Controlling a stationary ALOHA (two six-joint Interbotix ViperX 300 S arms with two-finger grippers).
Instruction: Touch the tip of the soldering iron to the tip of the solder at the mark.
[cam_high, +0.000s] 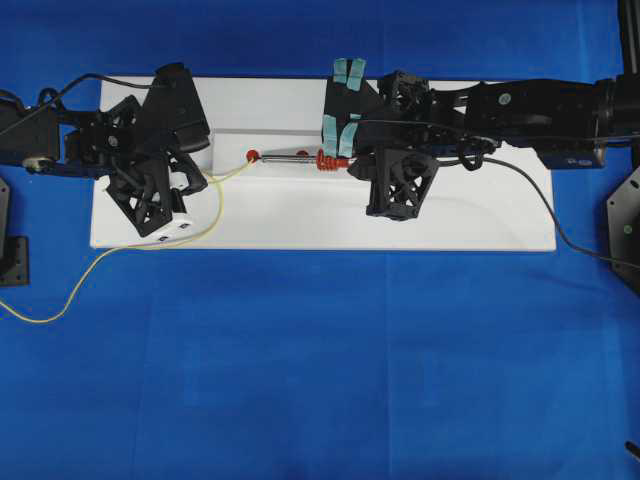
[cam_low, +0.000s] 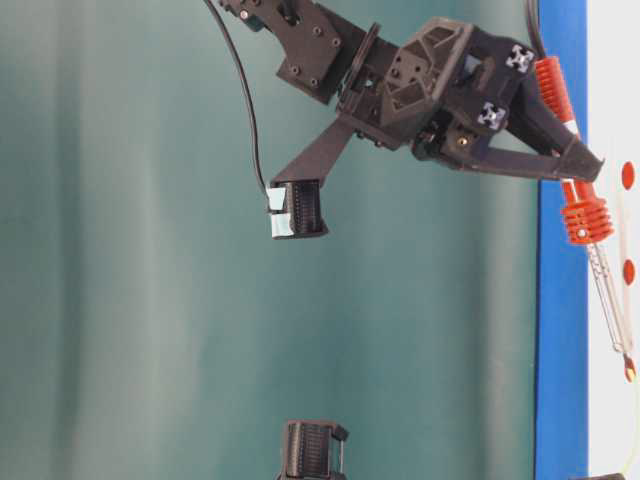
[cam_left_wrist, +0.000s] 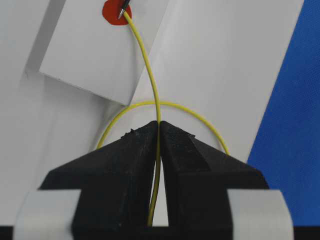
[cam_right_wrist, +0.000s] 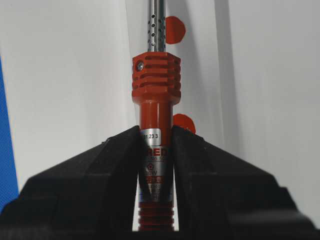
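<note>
Seen from overhead, a white board (cam_high: 300, 215) lies on a blue table (cam_high: 320, 380). At the left of the frame, the left end effector (cam_high: 205, 180) is clamped on the solder (cam_high: 218, 200), a thin yellow wire that loops down and trails off the board toward the lower left edge. In the left wrist view the wire runs up from between the closed jaws to a red mark (cam_left_wrist: 114, 11) at the top left, where its end meets the dark tip of the soldering iron (cam_left_wrist: 123, 7). At the centre right of the overhead frame, the right end effector (cam_high: 352, 163) grips the iron's red-orange ribbed handle, with the silver shaft pointing left to the mark just left of centre. The iron's black cable (cam_high: 560, 225) curves away toward the right edge.
</note>
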